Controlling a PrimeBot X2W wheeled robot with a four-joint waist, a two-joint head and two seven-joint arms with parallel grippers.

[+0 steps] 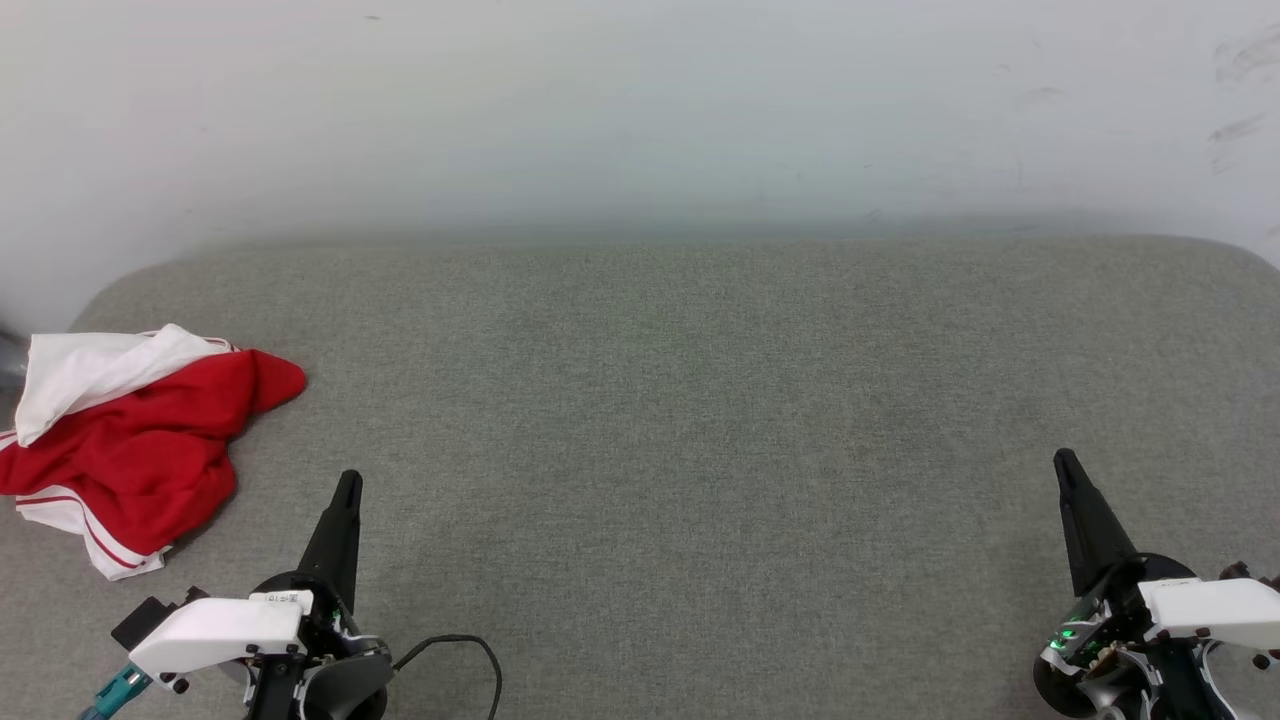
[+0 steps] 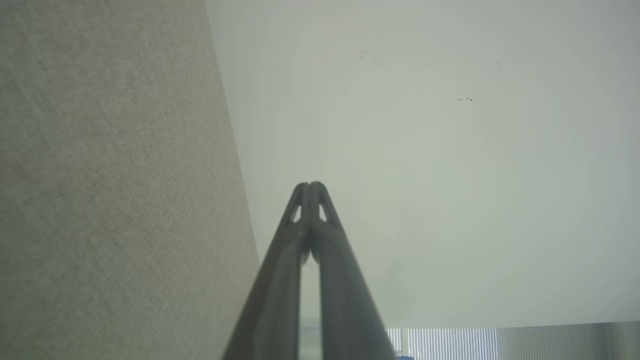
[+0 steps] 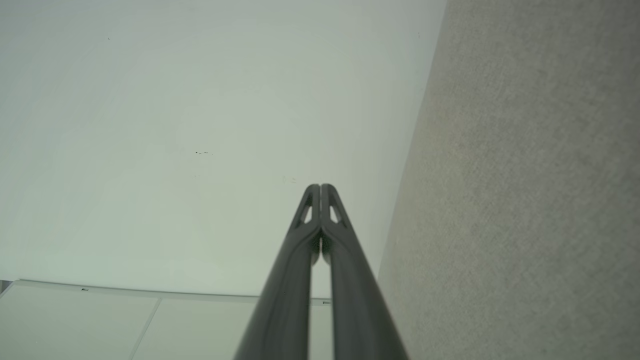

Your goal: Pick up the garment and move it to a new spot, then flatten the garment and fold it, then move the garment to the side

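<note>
The garment (image 1: 135,440), a red jersey T-shirt with white sleeves and red-and-white striped trim, lies crumpled in a heap at the far left of the grey fabric surface (image 1: 680,420). Its numerals are hidden in the folds. My left gripper (image 1: 348,484) is shut and holds nothing; it hangs just right of the heap's lower edge, apart from it. My right gripper (image 1: 1063,459) is shut and holds nothing, far off at the right side. In the left wrist view the left gripper (image 2: 310,186) has its tips pressed together, and so has the right gripper (image 3: 320,187) in the right wrist view.
A white wall (image 1: 640,110) rises behind the grey surface. A black cable (image 1: 470,655) loops by my left wrist. The surface's rounded back corners curve away at left and right. Wide bare fabric lies between the two grippers.
</note>
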